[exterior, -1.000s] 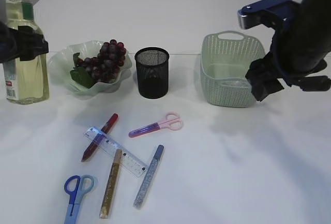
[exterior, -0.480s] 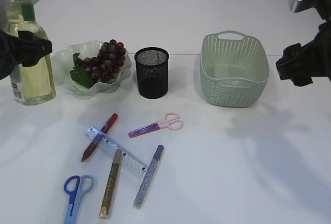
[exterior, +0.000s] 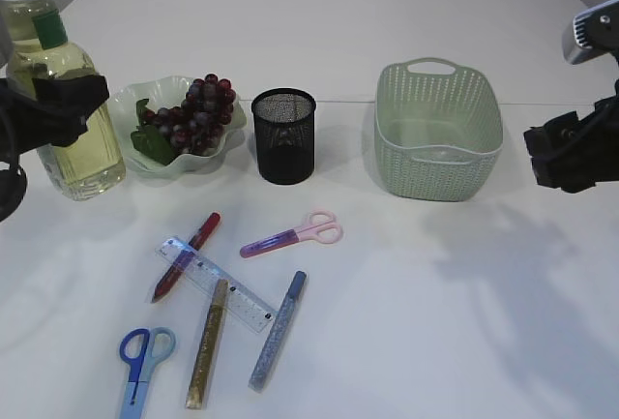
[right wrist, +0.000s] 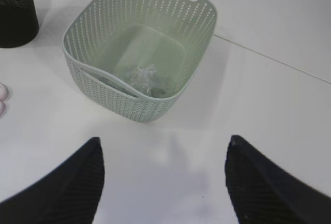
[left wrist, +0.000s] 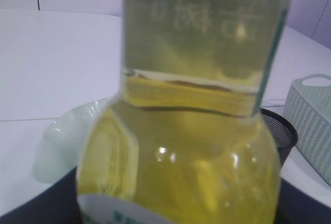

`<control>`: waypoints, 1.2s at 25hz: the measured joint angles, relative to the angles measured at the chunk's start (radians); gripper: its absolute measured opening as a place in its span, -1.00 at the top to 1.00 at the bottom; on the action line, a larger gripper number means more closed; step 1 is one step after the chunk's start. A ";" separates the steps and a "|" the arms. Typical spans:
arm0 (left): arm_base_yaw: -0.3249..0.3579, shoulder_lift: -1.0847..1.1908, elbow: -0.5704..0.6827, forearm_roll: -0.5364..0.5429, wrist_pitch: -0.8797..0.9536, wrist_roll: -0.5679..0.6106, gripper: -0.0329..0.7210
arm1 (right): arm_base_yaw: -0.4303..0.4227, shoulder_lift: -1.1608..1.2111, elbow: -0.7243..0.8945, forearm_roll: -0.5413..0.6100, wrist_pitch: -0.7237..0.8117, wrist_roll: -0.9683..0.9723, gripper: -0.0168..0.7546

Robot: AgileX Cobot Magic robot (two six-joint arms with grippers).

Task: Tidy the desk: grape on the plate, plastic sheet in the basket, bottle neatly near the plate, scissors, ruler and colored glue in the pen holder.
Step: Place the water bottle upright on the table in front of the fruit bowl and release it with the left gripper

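My left gripper (exterior: 53, 104) is shut on the bottle (exterior: 60, 90) of yellow liquid, tilted, just left of the plate (exterior: 126, 104); the bottle (left wrist: 196, 125) fills the left wrist view. The grapes (exterior: 198, 114) lie on the plate. The crumpled plastic sheet (right wrist: 145, 76) lies in the green basket (right wrist: 93, 74). My right gripper (right wrist: 163, 175) is open and empty, right of the basket (exterior: 440, 163). Pink scissors (exterior: 295, 233), blue scissors (exterior: 143, 361), a clear ruler (exterior: 218, 284) and red (exterior: 189, 253), gold (exterior: 207, 344) and blue glue pens (exterior: 278, 330) lie on the table in front of the black mesh pen holder (exterior: 284, 135).
The white table (exterior: 464, 322) stretches to the front right. The pen holder's rim (left wrist: 282, 125) and the basket (left wrist: 310, 120) show behind the bottle in the left wrist view.
My left gripper has carried the bottle rightward toward the plate and tilted it. My right gripper has drawn back to the right, away from the basket, and moved higher.
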 joint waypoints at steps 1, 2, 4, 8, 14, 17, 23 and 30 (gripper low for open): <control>0.000 0.008 0.005 0.000 -0.017 0.012 -0.27 | 0.000 0.000 0.012 -0.056 -0.011 0.056 -0.51; 0.000 0.015 0.010 0.000 -0.024 0.016 -0.27 | 0.000 0.000 0.022 -0.108 -0.019 0.103 -0.51; 0.000 0.024 0.013 0.002 -0.030 0.025 -0.27 | 0.000 0.000 0.034 -0.189 -0.028 0.190 -0.51; 0.000 0.051 0.013 0.002 -0.073 0.046 -0.27 | 0.000 0.000 0.043 -0.260 -0.036 0.243 -0.51; 0.000 0.173 0.013 0.002 -0.273 0.063 -0.27 | 0.000 0.000 0.046 -0.280 -0.039 0.251 -0.51; 0.000 0.258 0.011 0.002 -0.318 0.077 -0.27 | 0.000 0.000 0.046 -0.285 -0.041 0.251 -0.51; 0.000 0.331 0.011 -0.007 -0.310 0.152 -0.27 | 0.000 0.000 0.046 -0.309 -0.041 0.251 -0.51; 0.000 0.379 -0.014 -0.047 -0.316 0.172 -0.27 | 0.000 0.000 0.046 -0.321 -0.043 0.251 -0.51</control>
